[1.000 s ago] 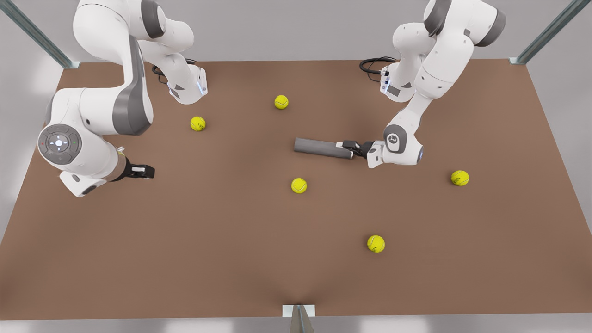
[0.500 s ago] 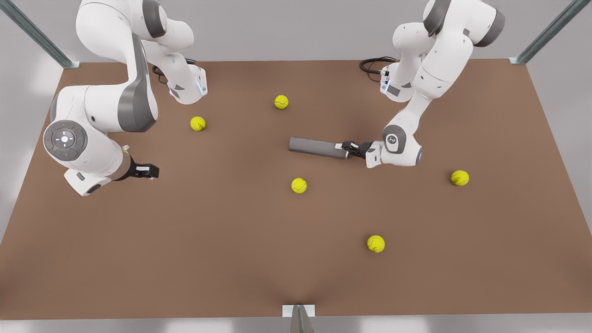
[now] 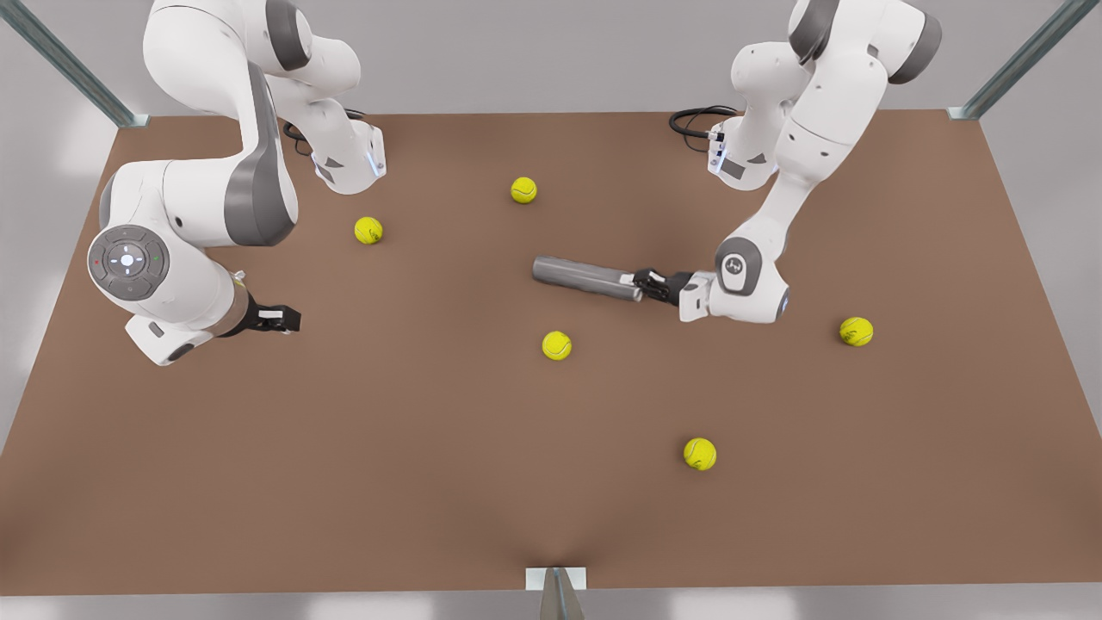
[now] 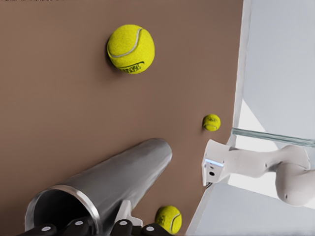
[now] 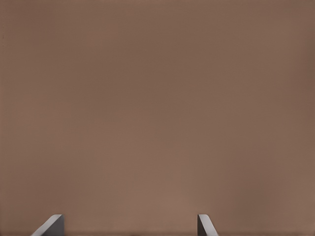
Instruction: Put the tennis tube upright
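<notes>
The tennis tube [image 3: 585, 277] is a grey metallic cylinder lying near the table's middle, its lighter rim toward the front view's right. My left gripper [image 3: 644, 284] is at that rim, shut on the tube's edge. In the left wrist view the tennis tube [image 4: 123, 182] stretches away from the gripper [image 4: 98, 230], its open mouth close to the camera. My right gripper [image 3: 288, 319] waits low over the table at the front view's left. It is open, its fingertips [image 5: 54, 223] wide apart over bare table.
Several yellow-green tennis balls lie scattered on the brown table [image 3: 344, 448]; the nearest ball [image 3: 557, 345] sits just in front of the tube. Another ball [image 3: 523, 189] lies behind it. The other arm's base [image 4: 256, 162] stands at the far table edge.
The tube has slid a little toward the front view's left with my left gripper on its rim. The right arm has shifted slightly toward the table's middle.
</notes>
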